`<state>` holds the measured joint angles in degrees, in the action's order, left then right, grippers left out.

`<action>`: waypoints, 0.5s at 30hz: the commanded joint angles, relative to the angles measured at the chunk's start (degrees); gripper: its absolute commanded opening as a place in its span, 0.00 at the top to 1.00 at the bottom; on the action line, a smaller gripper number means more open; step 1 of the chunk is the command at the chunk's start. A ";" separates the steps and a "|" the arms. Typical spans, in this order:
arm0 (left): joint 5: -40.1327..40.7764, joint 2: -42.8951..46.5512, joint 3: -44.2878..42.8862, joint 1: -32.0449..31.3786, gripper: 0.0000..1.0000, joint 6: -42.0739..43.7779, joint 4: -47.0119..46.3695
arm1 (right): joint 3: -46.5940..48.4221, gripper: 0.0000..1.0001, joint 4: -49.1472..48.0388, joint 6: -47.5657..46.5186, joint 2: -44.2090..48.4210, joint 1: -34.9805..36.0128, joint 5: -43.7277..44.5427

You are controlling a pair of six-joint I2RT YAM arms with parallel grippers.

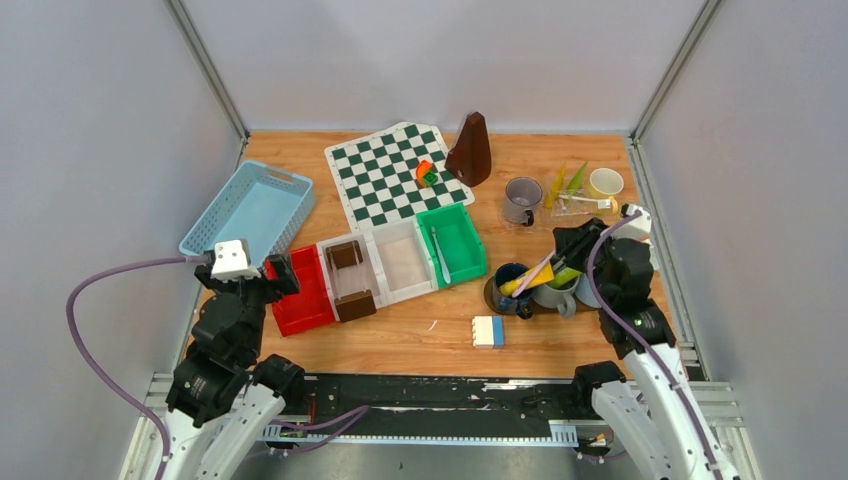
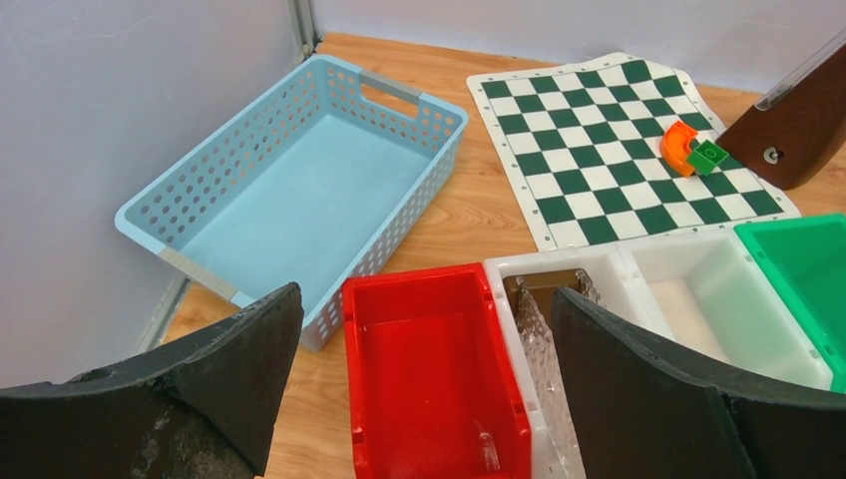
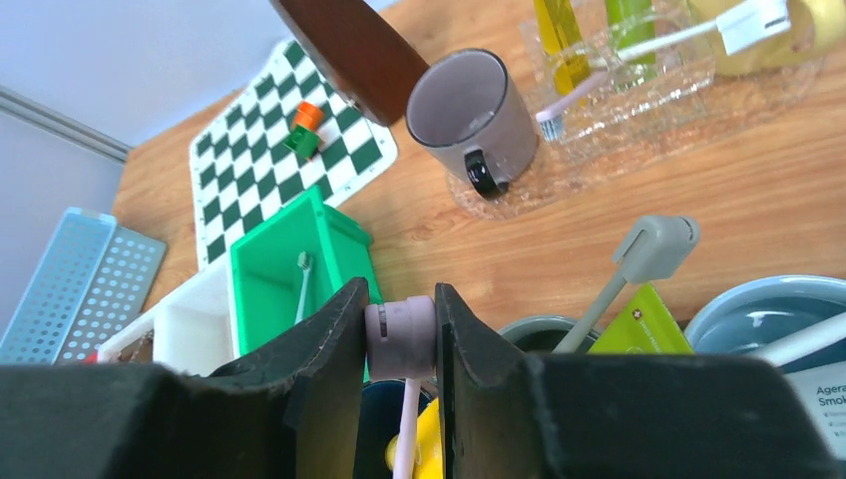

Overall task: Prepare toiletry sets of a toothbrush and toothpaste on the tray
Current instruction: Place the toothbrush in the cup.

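Grip unclear from top; R wrist: right fingers [image 3: 314, 384] clamped on toothbrush [image 3: 399, 337]; left fingers [image 2: 244, 349] apart

Right wrist cam: toothbrush [image 3: 401, 339] shaft runs off the bottom edge inside the right gripper [image 3: 399, 299], light blue mug [image 3: 768, 299] clipped at right, white label [image 3: 823, 399] cut mid-word; left wrist cam crops green bin [image 2: 803, 269] and metronome [image 2: 798, 130].

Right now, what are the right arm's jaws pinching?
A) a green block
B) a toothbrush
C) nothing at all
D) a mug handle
B: in the right wrist view the jaws press on both sides of the pale end of a toothbrush, and its thin stem hangs down between them.
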<state>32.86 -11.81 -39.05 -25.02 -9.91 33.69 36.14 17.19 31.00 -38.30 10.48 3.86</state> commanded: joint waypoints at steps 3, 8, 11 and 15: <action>-0.17 0.84 0.18 0.32 0.00 1.37 -2.49 | -6.54 0.92 -13.39 -3.69 10.10 0.26 -2.02; -0.11 1.15 0.19 0.32 0.00 1.60 -2.59 | -8.39 0.92 -18.68 -4.28 12.87 0.38 -4.75; 0.03 1.72 0.35 0.32 0.00 1.72 -2.66 | -9.95 0.92 -22.59 -4.20 13.65 0.33 -5.27; -0.05 2.61 0.58 0.34 0.00 2.03 -2.83 | -11.91 0.91 -26.90 -3.94 13.08 0.82 -5.74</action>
<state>32.88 -10.35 -38.76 -25.02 -9.45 33.19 25.78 -1.06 27.97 -25.04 10.52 -0.23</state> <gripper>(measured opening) 0.999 0.288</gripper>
